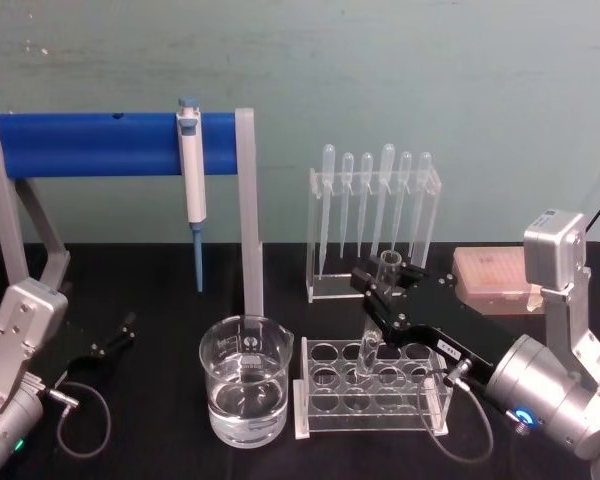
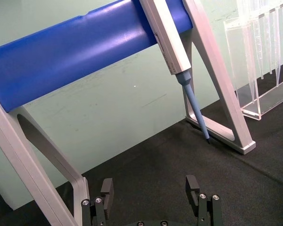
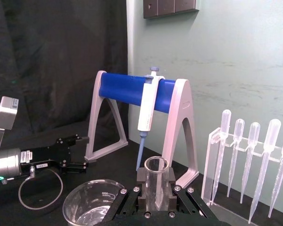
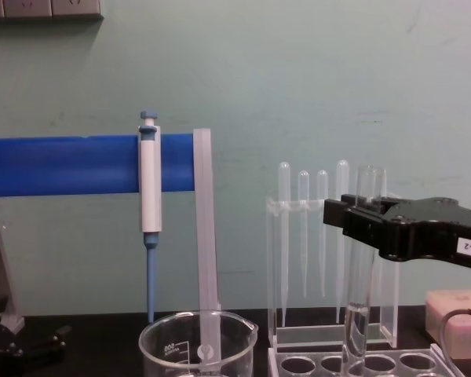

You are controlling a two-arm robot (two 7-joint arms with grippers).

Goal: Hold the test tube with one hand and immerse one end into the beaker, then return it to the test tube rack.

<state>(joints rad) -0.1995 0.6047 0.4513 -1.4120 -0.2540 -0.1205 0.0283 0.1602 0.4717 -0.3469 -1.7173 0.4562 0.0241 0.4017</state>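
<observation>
My right black flat gripper [image 1: 388,280] is clamped on the clear round-bottomed glass test tube [image 4: 359,267], upright over the clear acrylic rack [image 1: 375,390]; I'd lower it into the rack, then open to release it. Left gripper [image 2: 151,197] parked, fingers apart.

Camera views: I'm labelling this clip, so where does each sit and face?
Head: high, looking down at beaker, both arms in frame.
Chest: low, side-on; right gripper holds test tube.
Left wrist: faces blue stand; left gripper open.
Right wrist: over the clamped tube toward pipettes.
All share the pipettor.
</observation>
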